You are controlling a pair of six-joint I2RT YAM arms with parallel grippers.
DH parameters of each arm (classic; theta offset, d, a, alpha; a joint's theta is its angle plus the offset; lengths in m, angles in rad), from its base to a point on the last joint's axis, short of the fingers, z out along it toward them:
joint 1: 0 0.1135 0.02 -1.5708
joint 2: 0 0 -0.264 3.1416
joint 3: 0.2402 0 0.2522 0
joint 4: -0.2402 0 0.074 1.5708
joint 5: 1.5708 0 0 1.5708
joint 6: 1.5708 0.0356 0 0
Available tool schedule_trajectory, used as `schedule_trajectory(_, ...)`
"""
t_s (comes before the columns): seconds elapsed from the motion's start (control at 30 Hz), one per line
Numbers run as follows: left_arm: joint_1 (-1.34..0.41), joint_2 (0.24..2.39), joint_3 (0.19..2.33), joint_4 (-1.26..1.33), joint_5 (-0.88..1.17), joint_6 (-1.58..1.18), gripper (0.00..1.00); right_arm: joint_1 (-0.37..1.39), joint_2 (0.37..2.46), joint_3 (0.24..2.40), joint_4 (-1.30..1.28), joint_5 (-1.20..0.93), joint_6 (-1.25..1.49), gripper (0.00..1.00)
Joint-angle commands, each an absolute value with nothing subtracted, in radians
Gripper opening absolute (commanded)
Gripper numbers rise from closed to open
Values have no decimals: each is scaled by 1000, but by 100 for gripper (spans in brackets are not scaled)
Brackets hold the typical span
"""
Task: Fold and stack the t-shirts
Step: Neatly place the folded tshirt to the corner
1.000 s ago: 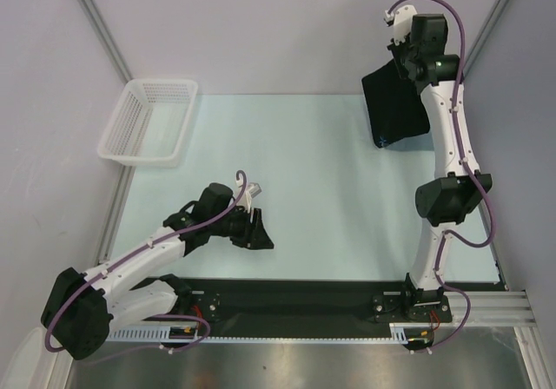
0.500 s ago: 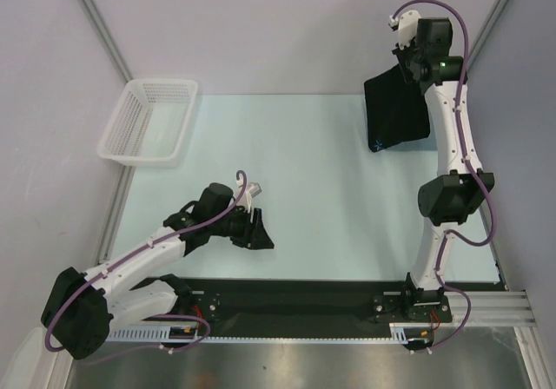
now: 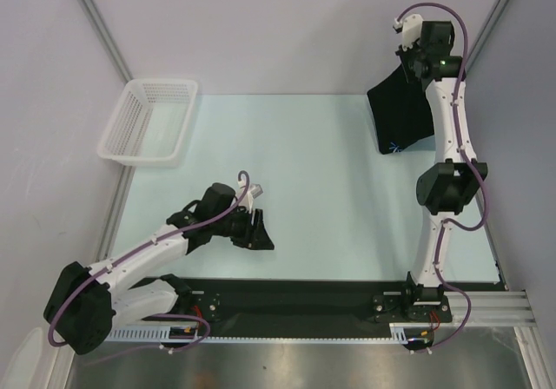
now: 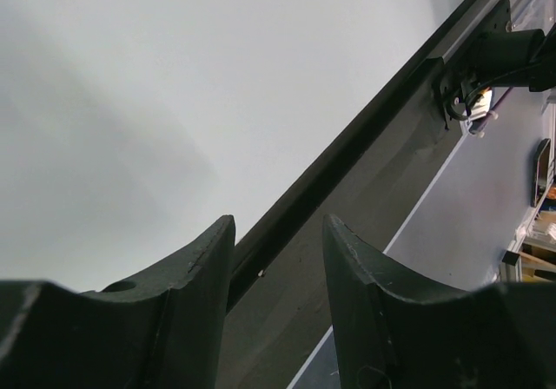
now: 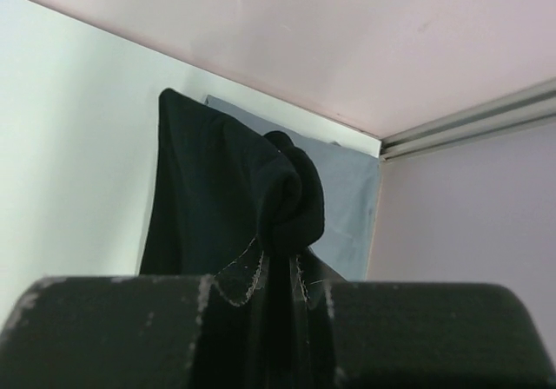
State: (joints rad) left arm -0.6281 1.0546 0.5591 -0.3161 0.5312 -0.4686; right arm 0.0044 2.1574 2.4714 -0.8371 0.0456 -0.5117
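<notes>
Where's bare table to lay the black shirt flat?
The wide middle of the table, bordered by the basket, the left gripper and the right arm, is bare. The far right corner is crowded: the right gripper holds the black shirt by the grey-blue shirt.

The black shirt point(image 3: 401, 111) bore a small blue-white starburst point(image 3: 393, 146). The grey-blue shirt point(image 5: 350, 200) was plain. The basket point(image 3: 162, 83) was white mesh, the table point(image 3: 295, 172) pale mint green, the wall point(image 3: 261, 33) pale lilac.

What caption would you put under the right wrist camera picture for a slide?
Right arm's fingers pinch a bunched black cloth shirt, with a slate grey-blue shirt behind it.
</notes>
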Motion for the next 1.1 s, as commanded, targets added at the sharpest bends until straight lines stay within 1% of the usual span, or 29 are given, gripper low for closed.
schedule_trajectory(0.0, -632, 1065, 563, -288, 541, -443, 50, -24, 2186, 2557, -759, 11, -532, 0)
schedule_trajectory(0.2, -630, 1085, 568, -295, 542, -440, 50, -64, 2253, 2605, -736, 11, -520, 0)
schedule_trajectory(0.5, -618, 1126, 581, -310, 546, -431, 50, -107, 2341, 2608, -675, -32, -519, 0)
schedule_trajectory(0.67, -611, 1153, 592, -327, 551, -428, 50, -121, 2341, 2494, -568, -17, -543, 0)
schedule_trajectory(0.83, -597, 1192, 617, -348, 548, -413, 50, -141, 2397, 2485, -494, -6, -561, 0)
schedule_trajectory(0.9, -592, 1203, 629, -365, 545, -407, 50, -150, 2434, 2494, -460, 70, -568, 14)
schedule_trajectory(0.93, -591, 1210, 633, -374, 543, -403, 50, -153, 2445, 2493, -445, 99, -578, 25)
schedule_trajectory(0.97, -588, 1210, 637, -380, 545, -402, 50, -161, 2453, 2491, -433, 156, -581, 54)
schedule_trajectory(1.0, -586, 1215, 641, -388, 548, -402, 50, -164, 2459, 2493, -398, 184, -583, 67)
schedule_trajectory(1.07, -584, 1212, 644, -400, 555, -408, 50, -175, 2474, 2526, -385, 187, -591, 68)
